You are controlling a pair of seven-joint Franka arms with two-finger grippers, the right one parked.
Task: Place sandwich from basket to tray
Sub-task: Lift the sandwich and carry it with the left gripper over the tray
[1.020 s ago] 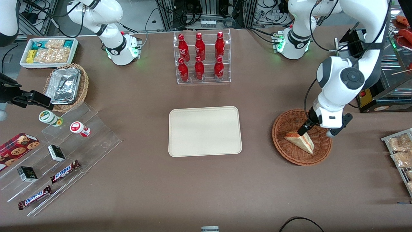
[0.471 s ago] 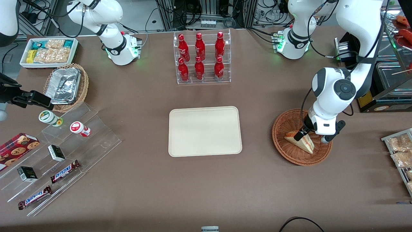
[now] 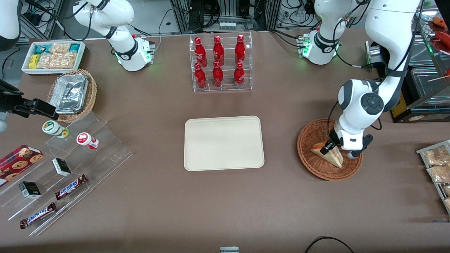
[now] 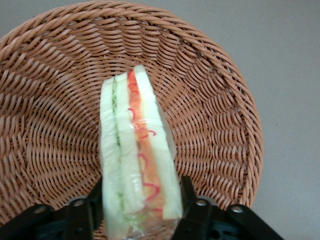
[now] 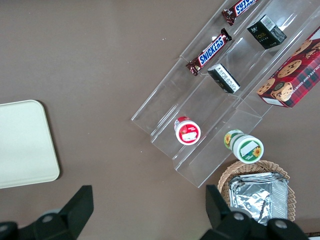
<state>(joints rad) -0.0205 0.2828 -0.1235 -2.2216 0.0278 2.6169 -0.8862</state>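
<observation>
The gripper (image 3: pixel 329 148) is down inside the basket (image 3: pixel 311 162), with a finger on each broad face of the sandwich (image 3: pixel 333 157), so it is grasping the wedge. In the wrist view the two dark fingers (image 4: pixel 192 202) press against the bread on either side at the wide end of the sandwich (image 4: pixel 137 165), whose red and green filling layers run lengthwise between the white slices under clear wrap. The sandwich stands on edge and its narrow tip points across the woven floor of the basket (image 4: pixel 220 125); whether it is lifted off the weave or resting on it cannot be told. The basket sits on the brown tabletop (image 3: pixel 225 203) toward the working arm's end. The cream tray (image 3: pixel 224 143) lies flat at the middle of the tabletop, well apart from the basket, with nothing on it. A clear rack of red bottles (image 3: pixel 219 63) stands farther from the front camera than the tray.
</observation>
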